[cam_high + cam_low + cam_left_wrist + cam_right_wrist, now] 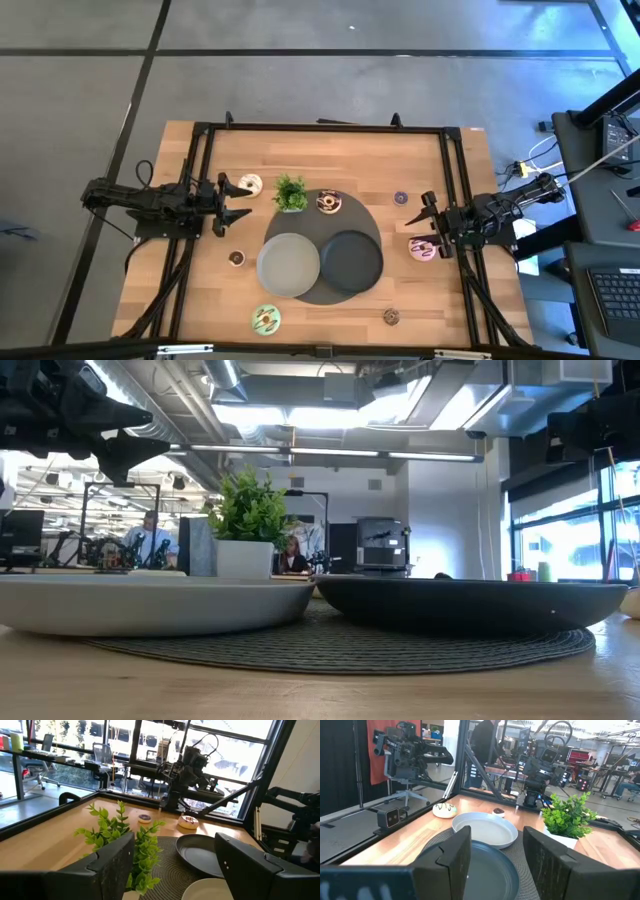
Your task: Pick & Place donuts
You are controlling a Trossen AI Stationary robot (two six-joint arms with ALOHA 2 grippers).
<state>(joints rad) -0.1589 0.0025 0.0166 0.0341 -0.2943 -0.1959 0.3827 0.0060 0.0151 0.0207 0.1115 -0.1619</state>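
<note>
The left pincer (236, 201) hangs over the left side of the wooden surface (200, 290), its fingers spread and holding nothing. The right pincer (428, 213) hangs over the right side, also open and empty.

A round woven mat (372, 218) lies in the middle of the surface and carries a light grey plate (288, 265) and a dark plate (351, 259), side by side and touching or nearly so. A small leafy plant (291, 193) in a white pot stands at the mat's far left edge, between the left pincer and the plates.

The donuts are scattered around the mat. A white one (250, 185) lies just beside the left pincer, near the plant. A chocolate-sprinkled one (329, 203) sits on the mat's far edge, right of the plant. A tiny purple one (401, 198) lies beyond the right pincer, and a pink one (422, 248) lies just beside that pincer on its near side. A small brown one (236, 258) lies left of the grey plate, a green one (266, 319) near the front edge, and another small brown one (391, 317) toward the front right.

In the low view the two plates fill the foreground and hide the donuts; people sit at desks in the room behind.
</note>
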